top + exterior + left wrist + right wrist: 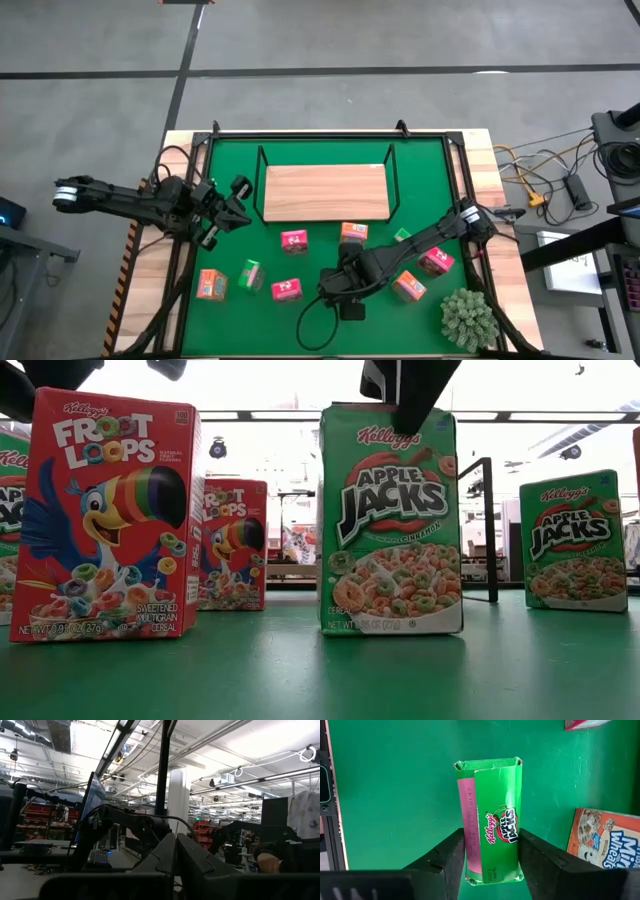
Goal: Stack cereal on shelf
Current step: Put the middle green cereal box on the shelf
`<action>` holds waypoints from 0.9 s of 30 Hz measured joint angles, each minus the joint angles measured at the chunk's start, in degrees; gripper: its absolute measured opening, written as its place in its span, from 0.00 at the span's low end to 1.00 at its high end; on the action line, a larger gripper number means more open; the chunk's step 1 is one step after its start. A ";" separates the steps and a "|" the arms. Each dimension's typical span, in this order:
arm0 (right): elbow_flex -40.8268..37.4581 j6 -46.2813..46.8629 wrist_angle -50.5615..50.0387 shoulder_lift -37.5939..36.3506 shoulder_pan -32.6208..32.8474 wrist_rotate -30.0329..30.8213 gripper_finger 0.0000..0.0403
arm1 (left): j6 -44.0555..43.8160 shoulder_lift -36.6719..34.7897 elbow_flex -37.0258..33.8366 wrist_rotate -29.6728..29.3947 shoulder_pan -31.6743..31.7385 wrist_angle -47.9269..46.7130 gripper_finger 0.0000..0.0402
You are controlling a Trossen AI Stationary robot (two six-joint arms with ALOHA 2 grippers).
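No boxes sit on the shelf yet; the cereal stays scattered on the green mat. Right tool straddles an upright green box, fingers touching its sides, grip uncertain. Left tool, pinched empty, waits beside the shelf.

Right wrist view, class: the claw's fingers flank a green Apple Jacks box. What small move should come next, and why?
Probably finish closing the right claw on the green Apple Jacks box. Its fingers already sit on either side of the box, which stands upright on the green mat. The shelf has no boxes on it yet, so a firm grip should come before lifting.
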 joint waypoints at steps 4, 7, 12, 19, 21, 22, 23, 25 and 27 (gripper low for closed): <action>0.81 -0.38 -0.12 -0.09 0.00 -0.20 0.36 | -0.02 0.00 0.00 0.00 0.00 -0.02 0.00; 2.81 -0.63 -0.94 -0.52 -0.02 -0.68 0.34 | -0.04 0.00 0.00 0.00 0.00 -0.02 0.00; 10.23 -0.56 -5.93 -1.06 -0.96 -1.88 0.33 | -0.05 -0.13 0.00 0.00 0.00 -0.03 0.00; 22.49 -3.43 -11.01 -1.15 -4.43 -1.70 0.33 | -0.07 -0.18 0.00 0.00 0.00 -0.06 0.00; 22.27 -6.20 -10.75 -2.56 -6.50 -1.66 0.33 | -0.21 -0.32 0.00 0.00 0.00 -0.08 0.00; 21.93 -8.14 -11.18 -3.21 -7.53 -1.66 0.34 | -0.30 -0.42 0.00 0.00 0.00 -0.03 0.00; 21.92 -10.18 -11.44 -3.49 -8.94 -1.57 0.34 | -0.59 -0.52 0.01 0.00 -0.01 -0.09 0.00; 21.96 -13.56 -11.69 -4.37 -11.72 -1.62 0.34 | -1.11 -0.66 0.00 0.00 -0.02 -0.09 0.00; 21.99 -17.14 -11.14 -4.71 -14.90 -1.28 0.34 | -1.15 -0.83 0.02 0.00 -0.02 -0.16 0.00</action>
